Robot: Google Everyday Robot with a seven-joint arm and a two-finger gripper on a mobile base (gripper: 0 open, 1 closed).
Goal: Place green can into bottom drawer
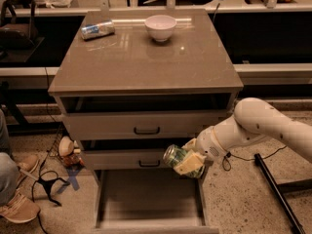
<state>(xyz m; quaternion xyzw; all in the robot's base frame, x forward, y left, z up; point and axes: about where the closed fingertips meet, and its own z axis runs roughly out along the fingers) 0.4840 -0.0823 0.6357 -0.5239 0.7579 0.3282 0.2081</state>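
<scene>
My gripper [187, 161] is shut on the green can [174, 156], which lies on its side with its silver end facing the camera. The white arm reaches in from the right. The can hangs in front of the middle drawer's right part, just above the right back corner of the bottom drawer [146, 199]. The bottom drawer is pulled out wide open, its flat floor bare.
A white bowl [160, 27] and a silver-and-blue can [97, 29] sit at the back of the cabinet top. The two upper drawers [146, 129] have black handles. A person's shoe and cables [29, 194] lie left on the floor. A black bar [275, 189] lies right.
</scene>
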